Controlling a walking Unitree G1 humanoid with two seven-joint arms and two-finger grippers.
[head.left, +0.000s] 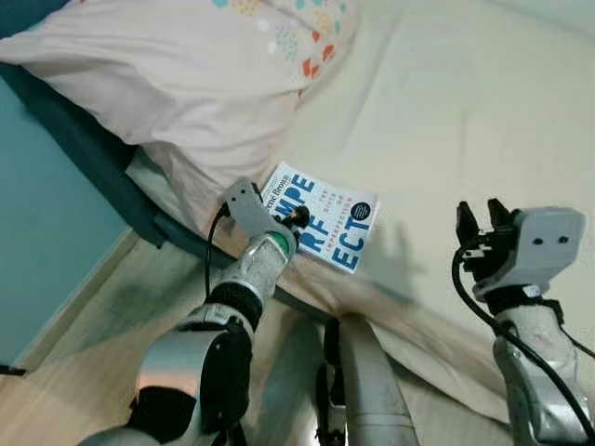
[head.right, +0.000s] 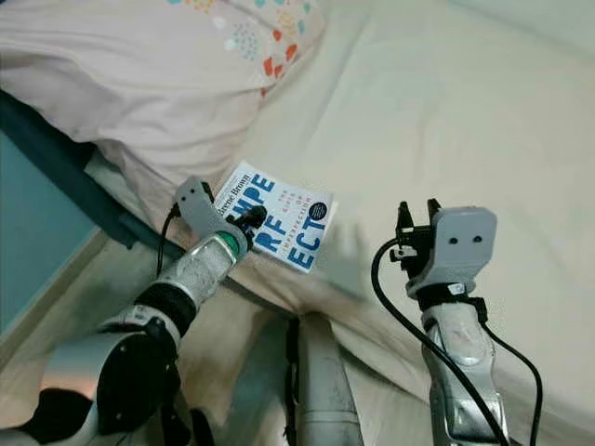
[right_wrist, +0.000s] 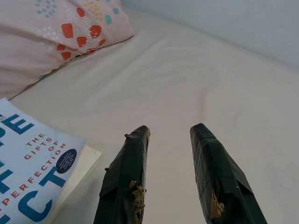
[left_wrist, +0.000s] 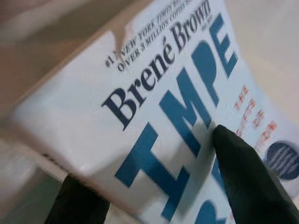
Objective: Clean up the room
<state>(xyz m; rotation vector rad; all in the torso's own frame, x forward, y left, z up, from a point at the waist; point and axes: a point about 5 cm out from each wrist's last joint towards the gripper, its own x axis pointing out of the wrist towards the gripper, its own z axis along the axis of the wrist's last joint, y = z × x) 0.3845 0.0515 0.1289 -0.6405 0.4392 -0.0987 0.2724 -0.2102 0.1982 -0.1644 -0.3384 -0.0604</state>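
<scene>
A white book (head.left: 332, 221) with big blue letters lies on the cream bed sheet (head.left: 465, 111), at the bed's near edge beside the pillow. My left gripper (head.left: 296, 220) reaches up to the book's near corner. In the left wrist view one black finger (left_wrist: 243, 177) presses on the cover (left_wrist: 154, 107) and the other sits under the edge, so it is shut on the book. My right gripper (head.left: 481, 216) hovers open over bare sheet to the right of the book, with nothing between its fingers (right_wrist: 126, 172).
A large pale pink pillow (head.left: 186, 74) with coloured dots fills the head of the bed, left of the book. A dark teal bed frame (head.left: 84, 139) runs below it. Wooden floor (head.left: 93, 316) and a teal wall (head.left: 37, 232) lie to the left.
</scene>
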